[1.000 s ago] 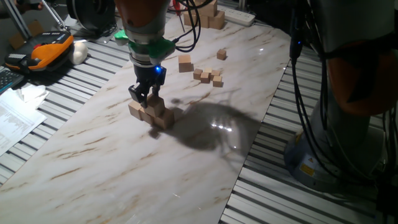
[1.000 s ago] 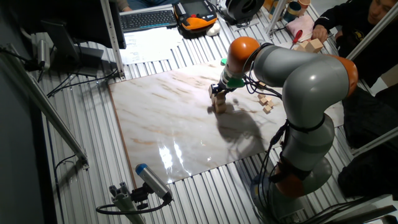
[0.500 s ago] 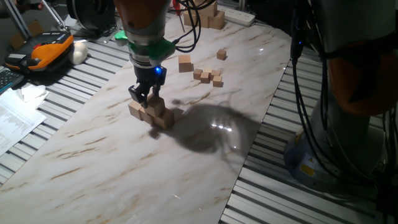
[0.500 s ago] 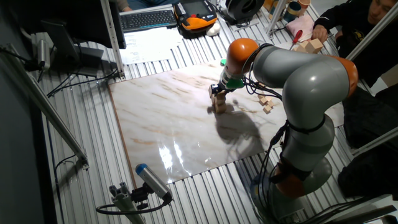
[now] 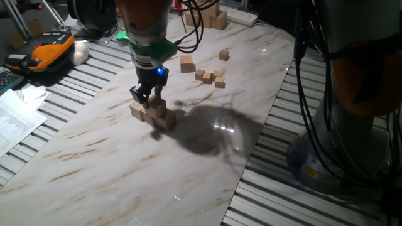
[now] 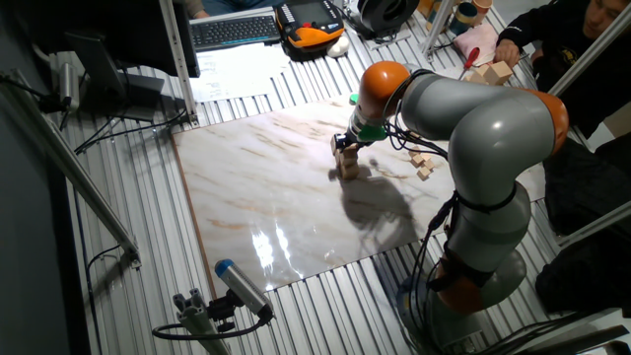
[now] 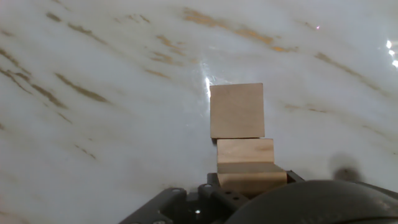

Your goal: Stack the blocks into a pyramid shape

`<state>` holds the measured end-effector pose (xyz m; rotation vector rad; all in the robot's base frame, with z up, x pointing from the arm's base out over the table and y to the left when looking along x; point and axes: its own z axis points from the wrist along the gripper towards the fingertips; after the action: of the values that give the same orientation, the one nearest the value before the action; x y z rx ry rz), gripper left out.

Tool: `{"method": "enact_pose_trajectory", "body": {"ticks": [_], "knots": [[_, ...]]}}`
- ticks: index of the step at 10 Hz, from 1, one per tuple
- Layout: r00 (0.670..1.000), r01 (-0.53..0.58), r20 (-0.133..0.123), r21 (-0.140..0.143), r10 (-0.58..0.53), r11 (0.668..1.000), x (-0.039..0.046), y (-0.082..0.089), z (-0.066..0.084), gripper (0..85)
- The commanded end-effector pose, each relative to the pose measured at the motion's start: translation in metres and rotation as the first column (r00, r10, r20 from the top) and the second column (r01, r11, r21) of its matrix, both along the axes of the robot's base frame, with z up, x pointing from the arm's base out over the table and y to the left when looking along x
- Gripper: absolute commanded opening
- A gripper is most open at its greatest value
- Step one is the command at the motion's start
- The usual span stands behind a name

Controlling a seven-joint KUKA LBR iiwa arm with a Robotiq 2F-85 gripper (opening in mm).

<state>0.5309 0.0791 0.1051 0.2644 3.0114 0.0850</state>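
Several light-tan wooden blocks form a small stack [image 5: 156, 115] on the marble board, with a base row of three and one block on top; it also shows in the other fixed view [image 6: 347, 166]. My gripper [image 5: 146, 98] stands straight down over the stack's left part, its fingers around the upper block [image 5: 156, 102]. In the hand view that block [image 7: 252, 177] sits closest to the hand, with two more blocks [image 7: 236, 111] in line beyond it. One more block [image 5: 186, 63] lies alone farther back.
Several much smaller tan cubes [image 5: 211, 77] lie behind the stack. A pile of bigger pale blocks [image 5: 207, 16] sits at the board's far end. An orange device [image 5: 47, 50] and papers lie off the board to the left. A person [image 6: 592, 30] sits nearby.
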Motion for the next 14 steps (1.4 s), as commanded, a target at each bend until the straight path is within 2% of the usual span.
{"method": "enact_pose_trajectory", "body": {"ticks": [1, 7, 10, 11, 12, 13, 14], "knots": [[1.0, 0.002, 0.0, 0.0, -0.002, 1.0, -0.0001, 0.0, 0.0, 51.0], [1.0, 0.019, -0.001, -0.003, -0.019, 1.0, -0.0029, 0.0, 0.008, 51.0], [1.0, 0.028, -0.004, -0.003, -0.028, 1.0, -0.0041, -0.001, 0.017, 51.0], [0.999, 0.031, -0.007, -0.002, -0.031, 1.0, -0.0042, -0.001, 0.021, 51.0], [0.999, 0.02, -0.027, 0.011, -0.019, 1.0, -0.0024, -0.005, 0.027, 51.0], [0.998, -0.017, -0.058, 0.041, 0.019, 0.999, 0.0019, -0.015, 0.032, 34.0], [0.995, -0.049, -0.08, 0.097, 0.056, 0.994, 0.0074, -0.029, 0.035, 17.0]]}}
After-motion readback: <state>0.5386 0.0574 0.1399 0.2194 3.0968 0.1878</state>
